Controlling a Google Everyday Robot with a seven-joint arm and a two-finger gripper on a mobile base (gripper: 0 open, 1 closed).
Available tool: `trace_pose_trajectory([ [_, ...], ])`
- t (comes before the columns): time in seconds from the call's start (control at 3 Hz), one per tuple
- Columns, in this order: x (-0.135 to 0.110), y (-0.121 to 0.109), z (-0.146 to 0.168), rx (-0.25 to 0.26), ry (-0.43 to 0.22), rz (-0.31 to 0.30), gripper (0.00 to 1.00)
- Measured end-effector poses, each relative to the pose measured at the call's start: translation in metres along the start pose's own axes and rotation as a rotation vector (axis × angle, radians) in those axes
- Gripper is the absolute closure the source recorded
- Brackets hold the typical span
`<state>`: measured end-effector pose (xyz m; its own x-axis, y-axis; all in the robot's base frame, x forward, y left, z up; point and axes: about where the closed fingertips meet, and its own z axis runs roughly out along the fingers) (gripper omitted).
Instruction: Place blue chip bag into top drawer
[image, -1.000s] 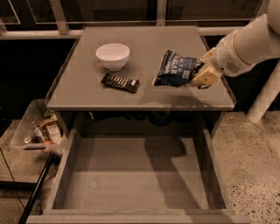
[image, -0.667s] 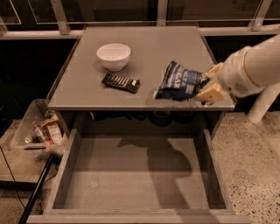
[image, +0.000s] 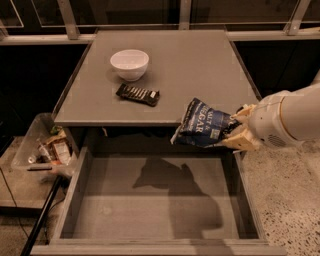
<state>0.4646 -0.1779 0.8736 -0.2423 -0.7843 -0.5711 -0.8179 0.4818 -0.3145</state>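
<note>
Since a second ago we've brought the bag forward and down. It was over the right part of the tabletop back then, and now it hangs off the front edge, above the back right part of the open drawer. Its top corner overlaps the tabletop's front edge in the camera view.

Our end effector is clamped on the bag's right end and holds it up in the air, tilted, with the white lettering facing the camera. The bag isn't touching the drawer bottom. The white arm comes in from the right side, just past the tabletop's right front corner.

The drawer is pulled all the way out toward the camera. All we can see on its flat gray bottom is the dark shadow of the bag and arm, which falls around the middle and runs toward the right.

Nothing else has shifted. A white bowl sits on the left part of the tabletop, and the black bar lies just in front of it, near but not touching. Both are well apart from the bag. Down on the floor to the left of the drawer there's a clear bin with a few snack packs inside.
</note>
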Motion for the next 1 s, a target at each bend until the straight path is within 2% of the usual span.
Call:
trace_pose_trajectory([
  [0.67, -0.003, -0.002, 0.006, 0.000, -0.014, 0.005, 1.00],
  [1.0, 0.003, 0.018, 0.045, -0.065, -0.027, 0.031, 1.00],
])
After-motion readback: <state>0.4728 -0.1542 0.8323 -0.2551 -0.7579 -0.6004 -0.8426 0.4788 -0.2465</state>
